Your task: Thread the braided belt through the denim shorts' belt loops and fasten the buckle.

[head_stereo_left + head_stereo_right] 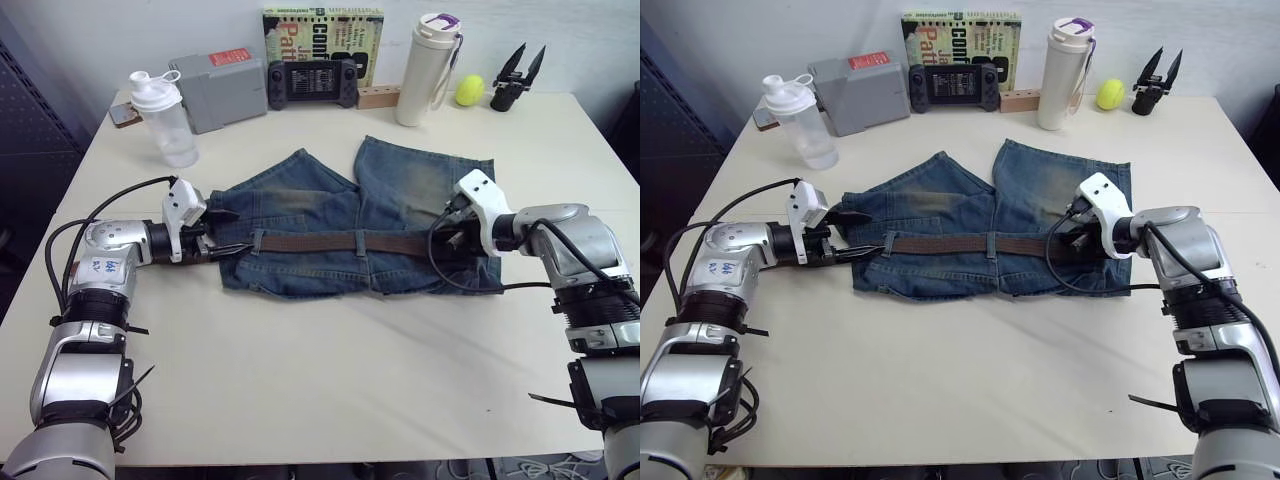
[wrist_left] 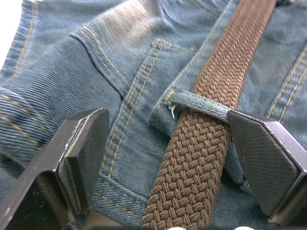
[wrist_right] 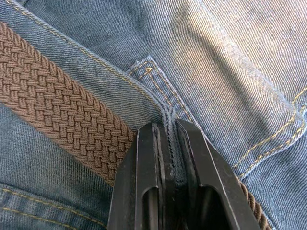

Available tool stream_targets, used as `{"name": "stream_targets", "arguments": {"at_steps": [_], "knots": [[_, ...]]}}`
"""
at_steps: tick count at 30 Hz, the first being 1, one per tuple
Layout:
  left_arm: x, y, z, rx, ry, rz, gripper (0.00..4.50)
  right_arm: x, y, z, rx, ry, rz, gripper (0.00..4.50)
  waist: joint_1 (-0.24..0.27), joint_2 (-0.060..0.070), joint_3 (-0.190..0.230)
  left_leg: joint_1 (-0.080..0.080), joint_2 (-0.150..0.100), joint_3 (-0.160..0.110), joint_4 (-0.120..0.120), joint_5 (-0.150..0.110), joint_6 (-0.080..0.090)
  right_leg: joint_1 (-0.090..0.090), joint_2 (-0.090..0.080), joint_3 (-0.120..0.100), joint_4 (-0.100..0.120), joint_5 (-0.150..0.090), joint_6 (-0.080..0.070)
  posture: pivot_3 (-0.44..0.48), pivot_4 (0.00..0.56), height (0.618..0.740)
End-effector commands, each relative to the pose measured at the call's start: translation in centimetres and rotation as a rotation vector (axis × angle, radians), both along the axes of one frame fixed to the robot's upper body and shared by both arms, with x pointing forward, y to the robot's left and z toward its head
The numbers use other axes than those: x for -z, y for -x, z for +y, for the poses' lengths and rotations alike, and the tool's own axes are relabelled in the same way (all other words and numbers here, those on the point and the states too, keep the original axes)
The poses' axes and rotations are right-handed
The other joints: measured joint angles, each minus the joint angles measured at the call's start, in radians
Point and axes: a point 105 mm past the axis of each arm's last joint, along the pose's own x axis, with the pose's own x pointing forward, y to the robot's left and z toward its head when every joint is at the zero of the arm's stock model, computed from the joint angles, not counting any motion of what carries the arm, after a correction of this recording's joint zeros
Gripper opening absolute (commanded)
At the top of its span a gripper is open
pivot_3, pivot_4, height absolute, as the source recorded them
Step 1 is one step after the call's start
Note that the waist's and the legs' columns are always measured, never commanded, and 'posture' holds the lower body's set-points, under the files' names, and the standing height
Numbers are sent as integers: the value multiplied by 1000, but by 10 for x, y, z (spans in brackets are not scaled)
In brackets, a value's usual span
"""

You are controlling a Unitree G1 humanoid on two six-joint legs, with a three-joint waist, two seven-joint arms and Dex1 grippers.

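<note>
The denim shorts [image 1: 360, 225] lie flat on the pale surface [image 1: 330, 370], between the two claws. The braided belt [image 1: 330, 242] runs along the waistband from one claw to the other.

The left claw [image 1: 222, 232] is at the left end of the waistband. Its two black fingers [image 2: 79, 153] are spread wide apart. The belt comes up between them and goes under one of the belt loops [image 2: 199, 103], which sits just in front of the fingers. One finger touches the end of that loop. The other finger rests on the denim beside the belt, apart from it.

The right claw [image 1: 1080, 240] is at the right end of the waistband. Its fingers [image 3: 148, 182] are pressed together and pinch a thin fold of blue denim that stands up between them. It looks like a belt loop, but I cannot tell for sure. The belt passes right beside this claw and slips under its fingers.

Well beyond the claws, at the back of the surface, stand a clear shaker bottle [image 1: 165, 118], a grey box [image 1: 217, 90], a black game controller [image 1: 311, 82], a book [image 1: 322, 35], a white bottle [image 1: 427, 68], a yellow ball [image 1: 470, 91] and a spare black claw [image 1: 517, 78].
</note>
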Motion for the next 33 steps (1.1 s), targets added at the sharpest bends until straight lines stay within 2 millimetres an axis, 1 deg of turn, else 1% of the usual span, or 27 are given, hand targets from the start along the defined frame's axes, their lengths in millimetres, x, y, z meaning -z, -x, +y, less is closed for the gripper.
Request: {"name": "stream_targets", "arguments": {"at_steps": [1,3,7,10,14,17,20,22,25,26,27,28,29,30,32,33], "knots": [[-14,-7,-7,16,2,-31,4322,-9,5,-2,5,-36,-28,45,1,0,0,0,0,-1,0,0,0,0,0,0,0,0,0,0,150,731],[-19,-11,-10,19,25,-19,4322,-11,7,1,5,-52,-37,45,1,0,0,-1,0,-1,0,0,0,0,0,-1,0,0,0,0,150,731],[-25,-21,-15,-14,116,66,4322,-13,13,5,-8,-58,-55,45,-1,0,0,-1,0,-1,0,0,0,0,0,-1,0,0,0,0,150,731],[-19,-20,-20,12,160,188,4322,-16,17,7,-4,-75,-68,45,-3,0,0,-1,0,0,0,0,0,0,0,-1,1,0,0,0,150,731],[-6,-21,-20,-20,156,266,4322,-17,22,10,-5,-84,-76,45,-4,0,0,0,0,0,0,0,0,0,0,-1,1,0,0,0,150,731],[-4,-19,-20,-11,163,290,4322,-18,23,12,-3,-92,-80,45,-4,0,0,0,0,0,0,0,0,0,0,-1,1,0,0,0,150,731],[11,-20,-15,-63,124,306,4322,-17,25,13,1,-95,-83,45,-3,0,0,0,0,0,0,0,0,0,0,-1,1,0,0,0,150,731],[14,-20,-14,-72,122,315,4322,-17,26,13,3,-102,-82,45,-4,0,0,0,0,0,0,0,0,0,0,-1,1,0,0,0,150,731],[14,-19,-15,-57,132,316,3550,-15,26,14,10,-106,-81,0,-4,0,0,0,0,0,0,0,0,0,0,-1,1,0,0,0,150,731],[13,-18,-15,-51,132,311,3100,-15,26,14,11,-106,-80,0,-4,0,0,0,0,0,0,0,0,0,0,-1,1,0,0,0,150,731],[14,-18,-14,-46,120,305,2784,-15,26,14,11,-108,-80,0,-4,0,0,0,0,0,0,0,0,0,0,-1,1,0,0,0,150,731],[15,-17,-14,-38,106,296,2336,-15,26,14,12,-110,-79,0,-4,0,0,0,0,0,0,0,0,0,0,-1,1,0,0,0,150,731],[15,-16,-15,-31,97,289,2051,-14,26,14,14,-105,-78,0,-4,0,0,0,0,0,0,0,0,0,0,-1,1,0,0,0,150,731],[16,-16,-15,-27,86,281,1559,-14,25,13,17,-102,-78,0,-4,0,0,0,0,0,0,0,0,0,0,-1,1,0,0,0,150,731],[18,-14,-14,-7,48,266,828,-14,24,13,22,-107,-81,0,-4,0,0,0,0,0,0,0,0,0,0,-1,1,0,0,0,150,731],[19,-13,-14,0,32,261,828,-15,24,13,23,-108,-82,0,-4,0,0,0,0,0,0,0,0,0,0,-1,1,0,0,0,150,731]]}}
